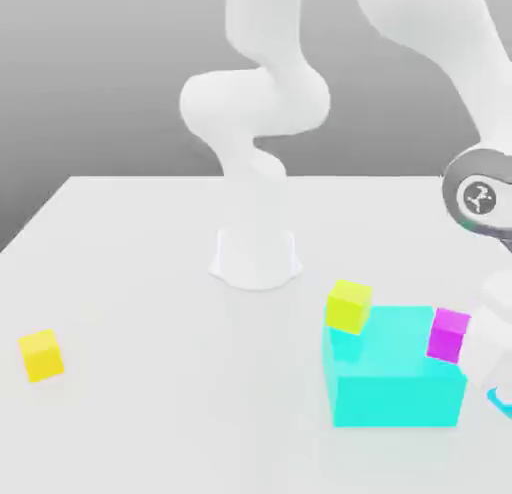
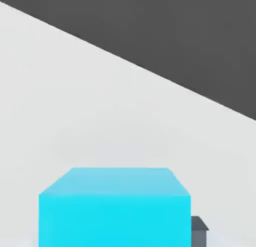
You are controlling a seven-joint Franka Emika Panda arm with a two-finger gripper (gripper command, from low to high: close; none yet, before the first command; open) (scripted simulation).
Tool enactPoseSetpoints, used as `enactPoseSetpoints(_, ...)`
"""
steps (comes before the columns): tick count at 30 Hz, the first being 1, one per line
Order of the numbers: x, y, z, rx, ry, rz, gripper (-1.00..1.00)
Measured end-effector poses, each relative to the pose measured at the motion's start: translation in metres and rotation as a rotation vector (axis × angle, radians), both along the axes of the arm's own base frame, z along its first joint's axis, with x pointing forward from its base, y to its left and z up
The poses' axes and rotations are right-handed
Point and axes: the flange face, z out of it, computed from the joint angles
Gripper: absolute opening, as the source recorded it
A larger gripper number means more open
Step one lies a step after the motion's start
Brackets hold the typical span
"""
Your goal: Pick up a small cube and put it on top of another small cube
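Low over the desk (image 1: 130,282), the end effector (image 2: 116,241) straddles the blue cube (image 2: 115,211) for lifting; whether it is clamped cannot be told.

My arm (image 1: 480,197) runs off the exterior view's right edge, and my wrist hides most of the small cube (image 1: 500,400), leaving a thin cyan sliver. In the hand view that small cube (image 2: 115,211) is cut off at the lower edge. Beside it sits a dark grey corner (image 2: 199,230), possibly one fingertip, mostly cropped.
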Motion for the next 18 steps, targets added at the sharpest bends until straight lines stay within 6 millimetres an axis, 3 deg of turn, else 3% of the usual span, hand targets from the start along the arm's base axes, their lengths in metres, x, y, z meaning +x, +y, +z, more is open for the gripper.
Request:
enactPoseSetpoints(10, -0.055, -0.07, 0.058, -0.045, 0.007, 0.108, -1.0)
enactPoseSetpoints(18, -0.11, -0.121, 0.087, 0.007, 0.025, 0.189, -1.0)
